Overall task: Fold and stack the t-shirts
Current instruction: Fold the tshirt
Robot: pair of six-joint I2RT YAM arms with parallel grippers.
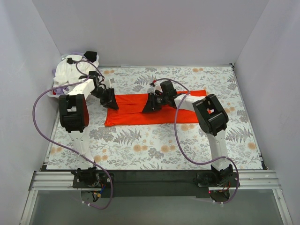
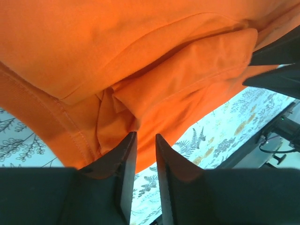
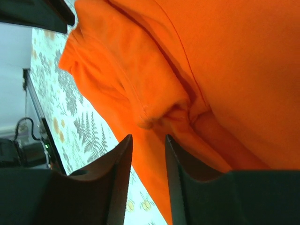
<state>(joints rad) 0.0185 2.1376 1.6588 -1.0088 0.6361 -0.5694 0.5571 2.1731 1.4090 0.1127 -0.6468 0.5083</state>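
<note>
orange shirt (image 1: 136, 111) lies as a long folded strip mid-table | wrist views alone show bunched hems at the fingertips | left gripper (image 1: 110, 101) at its left end, right gripper (image 1: 151, 105) mid-strip, both jaws narrowly parted, pinching nothing | white shirts (image 1: 75, 72) heaped in far-left corner | wide flowered cloth (image 1: 140, 143) covers the whole table

Lit brightly and evenly from above in overhead view; faint, soft shadows. Sharp, with slight bowing at frame edges. In wrist views, orange-red t-shirt (image 2: 140, 56) oversaturated; lower edge dark, slightly soft.
</note>
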